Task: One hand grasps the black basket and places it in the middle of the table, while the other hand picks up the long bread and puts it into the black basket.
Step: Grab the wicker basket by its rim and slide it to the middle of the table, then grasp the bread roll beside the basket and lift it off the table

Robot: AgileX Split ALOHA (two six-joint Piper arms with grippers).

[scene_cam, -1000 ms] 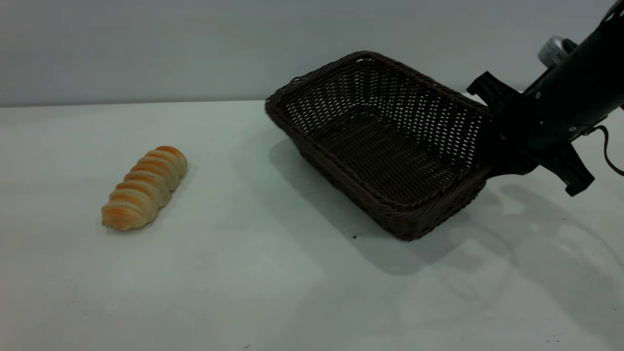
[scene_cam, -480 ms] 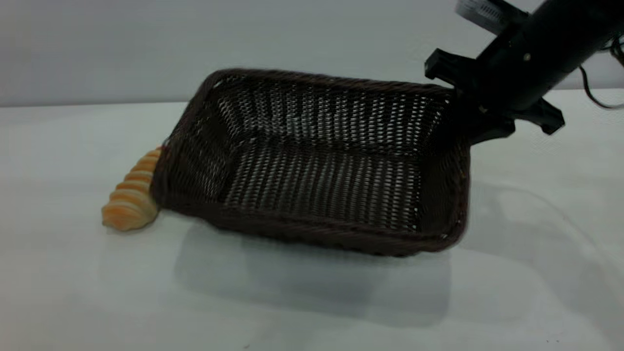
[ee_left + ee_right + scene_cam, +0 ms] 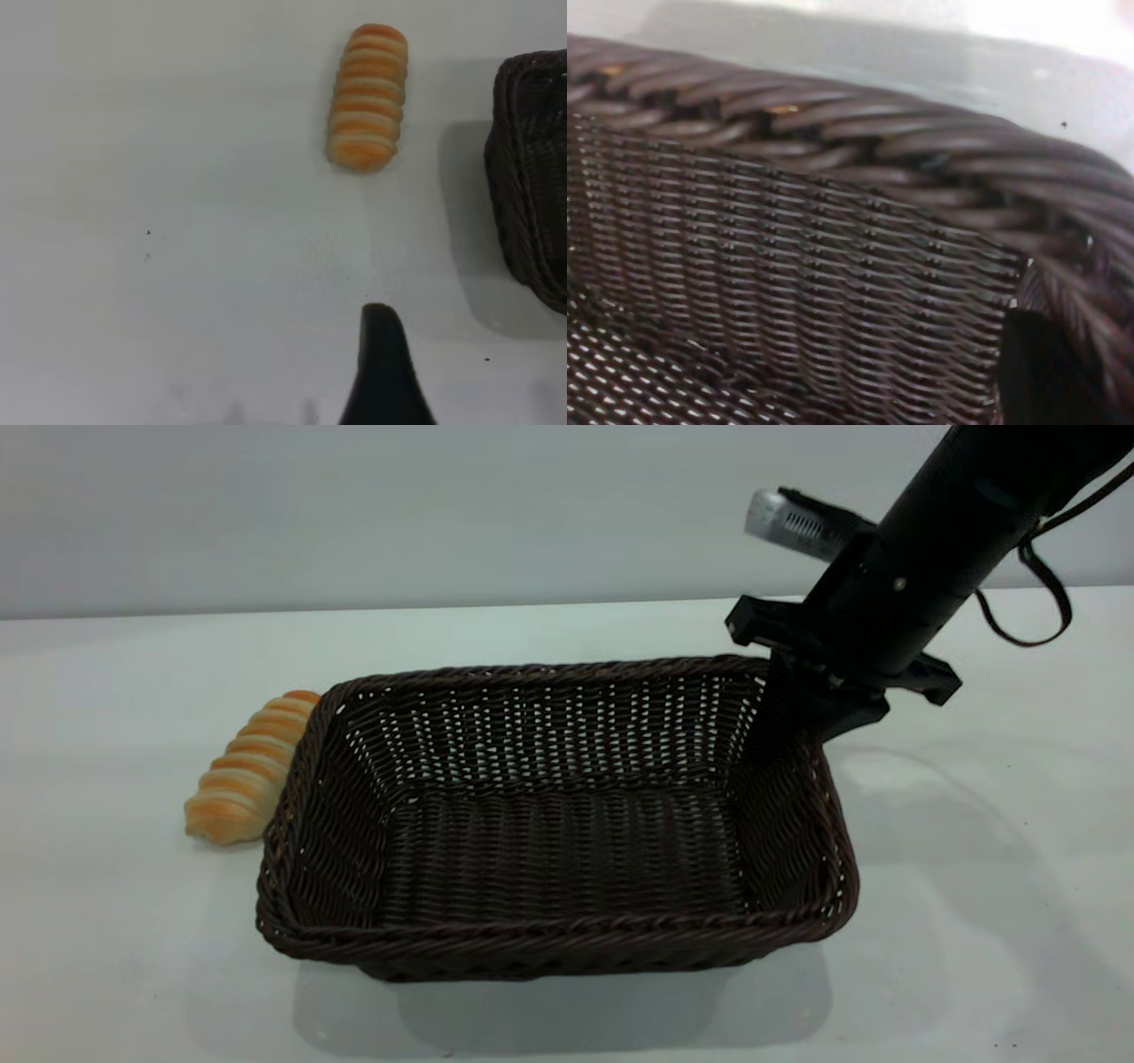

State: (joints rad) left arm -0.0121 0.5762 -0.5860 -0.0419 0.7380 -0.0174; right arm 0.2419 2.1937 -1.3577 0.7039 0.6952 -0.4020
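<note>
The black basket [image 3: 567, 937] stands level on the table [image 3: 133, 957], around its middle. My right gripper [image 3: 795, 707] is shut on the rim at the basket's far right corner; in the right wrist view one dark finger [image 3: 1045, 376] lies against the woven wall [image 3: 833, 292]. The long bread [image 3: 241, 781] lies on the table just left of the basket, its near side hidden by the basket's left rim. In the left wrist view the bread [image 3: 368, 96] lies ahead of my left gripper [image 3: 381, 381], well apart from it, with the basket's edge [image 3: 532, 177] to one side.
The grey wall [image 3: 354, 514] runs along the table's far edge. A loose black cable [image 3: 1041, 593] hangs from the right arm above the table at the right.
The right arm has swung the basket left and lowered it, from tilted in the air at the right to level in the middle. The basket now hides part of the bread.
</note>
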